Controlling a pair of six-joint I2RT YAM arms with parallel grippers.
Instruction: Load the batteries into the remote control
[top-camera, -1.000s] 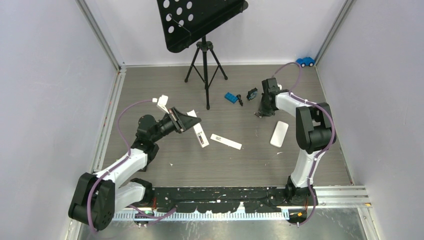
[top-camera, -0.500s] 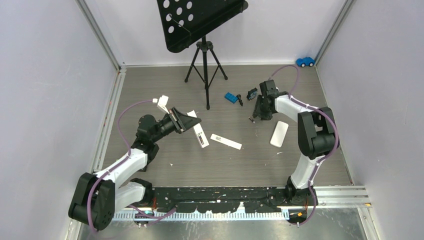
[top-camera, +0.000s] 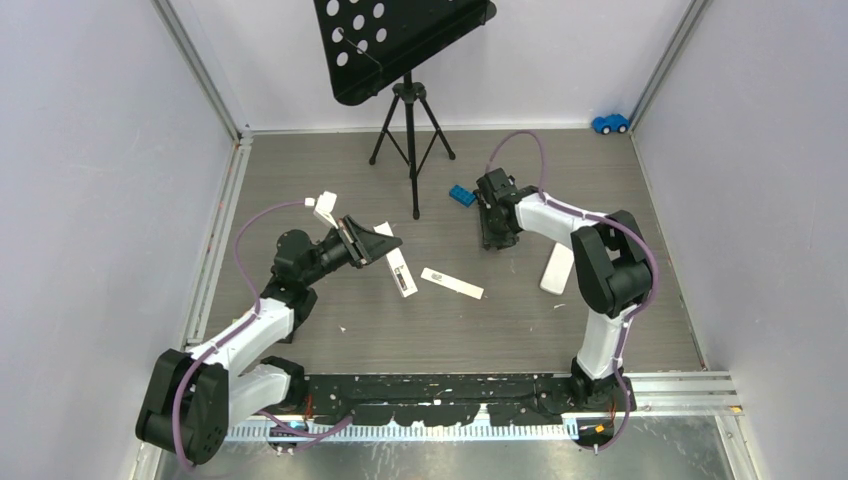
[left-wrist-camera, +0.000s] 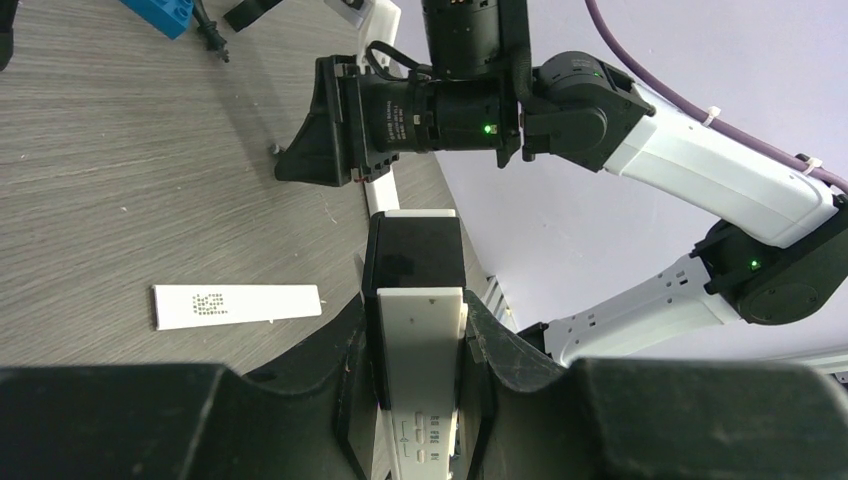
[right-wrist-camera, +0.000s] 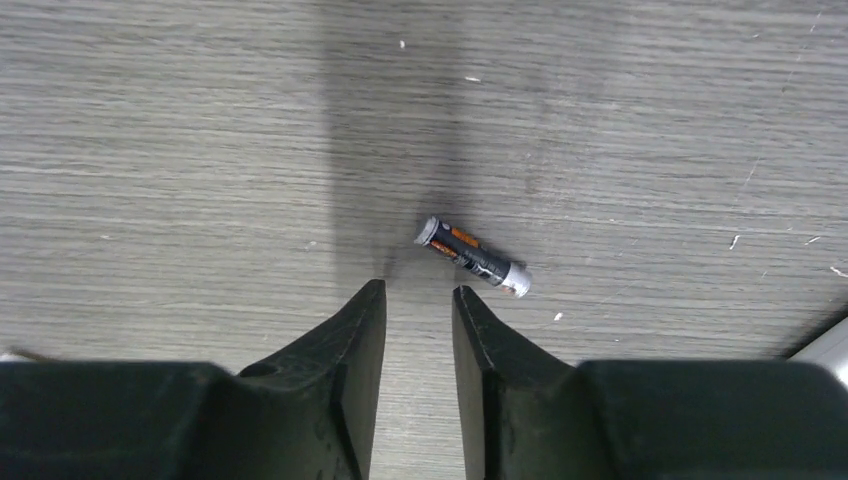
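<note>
Over on the left, the white remote control (left-wrist-camera: 420, 350) is clamped in the left pincer (top-camera: 380, 240), with its dark battery bay (left-wrist-camera: 412, 250) exposed. Further right, the right pincer (right-wrist-camera: 418, 300) is seen only narrowly parted with nothing in it, and one battery (right-wrist-camera: 473, 257) is found lying flat on the worktop (right-wrist-camera: 200, 120) just past its tips.

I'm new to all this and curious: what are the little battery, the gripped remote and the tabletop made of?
The battery looks like metal under a glossy black-and-orange wrap, with bare silvery ends. The remote seems to be matte plastic, white with a black section and smooth moulded edges. The tabletop shows grey wood grain, probably a printed laminate rather than real wood.
</note>
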